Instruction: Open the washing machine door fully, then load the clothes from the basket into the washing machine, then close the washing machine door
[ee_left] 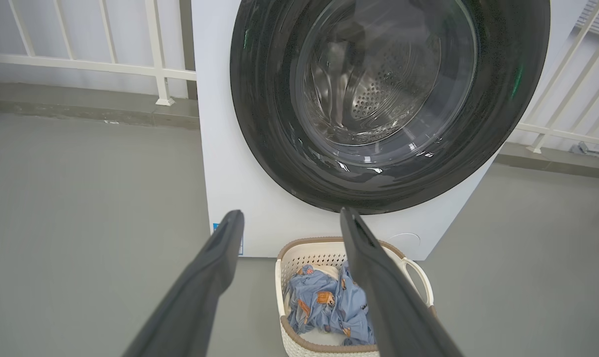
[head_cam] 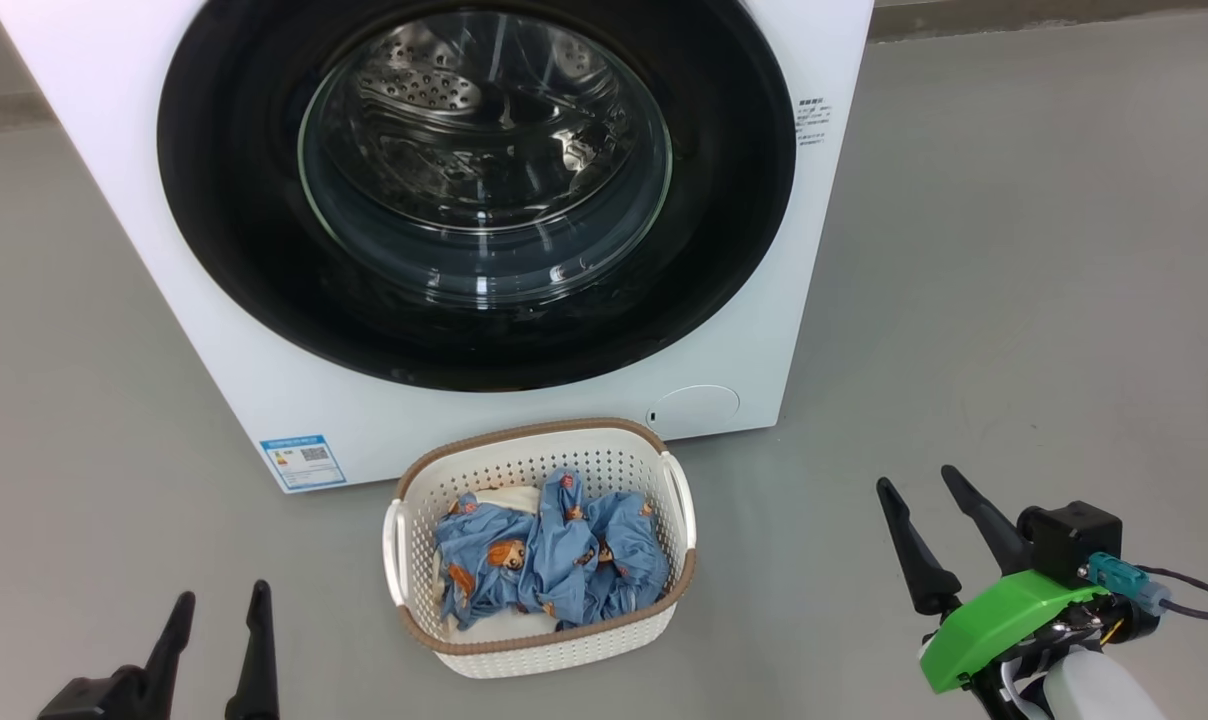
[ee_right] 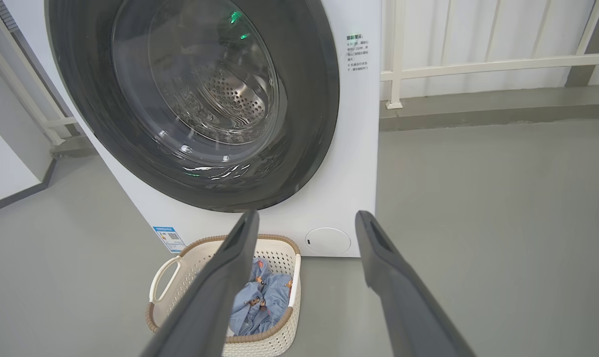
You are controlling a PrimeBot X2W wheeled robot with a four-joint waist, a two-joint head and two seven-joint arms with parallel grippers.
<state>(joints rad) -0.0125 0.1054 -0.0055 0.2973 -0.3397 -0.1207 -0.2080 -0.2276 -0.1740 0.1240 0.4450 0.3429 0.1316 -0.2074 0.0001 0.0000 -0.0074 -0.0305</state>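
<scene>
The left gripper [head_cam: 222, 598] is hovering low, its two long dark fingers [head_cam: 257, 650] pointing up the head view and leaning a little toward the right gripper, with the jaws spread wide. Seen from its own wrist, the fingers [ee_left: 200, 297] are slanting in toward each other from the bottom edge, with a gap between their tips.

The right gripper [head_cam: 916, 480] is hovering with its jaws likewise spread wide, the fingers [head_cam: 914, 555] tilting away from the wrist toward the robot's left. Behind the jaws a bright green wrist cover [head_cam: 1004, 615] is wrapping the joint. A black camera block [head_cam: 1069, 540] is sitting just beside the outer finger's base, and a teal connector [head_cam: 1114, 575] and dark cable [head_cam: 1199, 605] are trailing off behind it. The pale forearm [head_cam: 1094, 690] is showing behind the cover.
</scene>
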